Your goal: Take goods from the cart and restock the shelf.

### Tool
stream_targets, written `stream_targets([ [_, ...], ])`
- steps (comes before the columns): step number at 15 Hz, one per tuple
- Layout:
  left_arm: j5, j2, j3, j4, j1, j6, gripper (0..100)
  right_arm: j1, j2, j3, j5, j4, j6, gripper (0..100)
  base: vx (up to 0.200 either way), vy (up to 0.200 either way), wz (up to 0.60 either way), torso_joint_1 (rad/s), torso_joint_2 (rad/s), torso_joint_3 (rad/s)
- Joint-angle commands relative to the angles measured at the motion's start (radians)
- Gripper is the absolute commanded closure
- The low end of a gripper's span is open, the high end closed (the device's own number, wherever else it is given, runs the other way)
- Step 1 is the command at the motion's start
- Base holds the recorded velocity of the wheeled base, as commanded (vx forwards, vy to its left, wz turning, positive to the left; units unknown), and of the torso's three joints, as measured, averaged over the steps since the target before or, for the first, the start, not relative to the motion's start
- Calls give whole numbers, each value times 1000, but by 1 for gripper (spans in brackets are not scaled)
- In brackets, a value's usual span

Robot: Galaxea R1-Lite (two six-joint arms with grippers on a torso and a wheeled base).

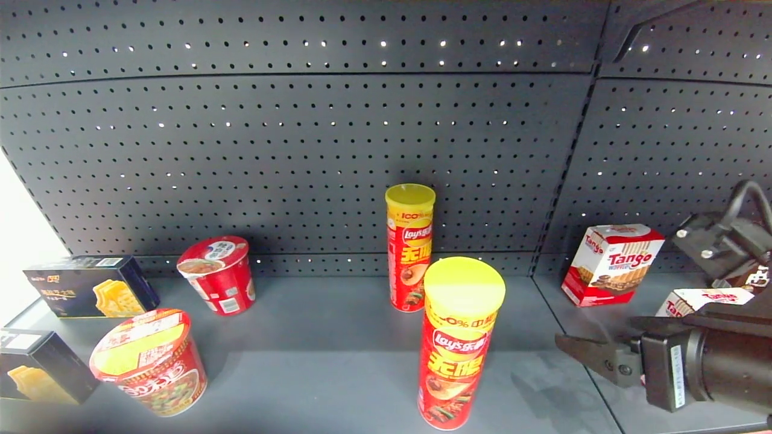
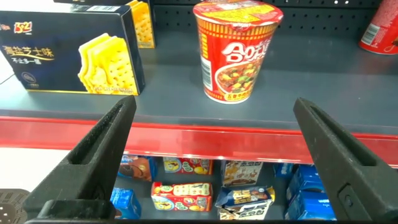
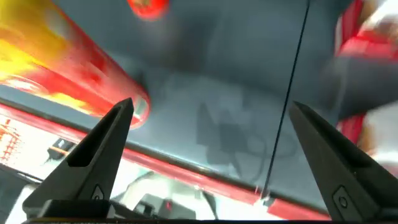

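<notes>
So the front chip can point(image 1: 459, 343) is standing upright near the front edge of the shelf point(image 1: 338, 355), yellow lid on top, with a second chip can point(image 1: 410, 247) upright behind it by the back wall. The right pincer point(image 1: 588, 355) sits just to the can's right, not touching it, fingers spread wide with nothing between them. The left pincer point(image 2: 214, 155) is spread apart and empty too, out in front of the shelf's front edge, facing a noodle cup point(image 2: 236, 50) and a dark cracker box point(image 2: 74, 53) near the left end. Another noodle cup point(image 1: 218, 274) stands further back, and a wafer box point(image 1: 610, 263) sits toward the right end.
</notes>
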Motion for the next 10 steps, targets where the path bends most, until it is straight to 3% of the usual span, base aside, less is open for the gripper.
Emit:
stream_targets([
  [1, 0, 1, 0, 0, 0, 0, 0, 32, 62, 44, -16, -4, 40, 0, 0, 0, 0, 0, 0, 0],
  [10, 0, 3, 0, 0, 0, 0, 0, 50, 208, 70, 27, -147, 57, 0, 0, 0, 0, 0, 0, 0],
])
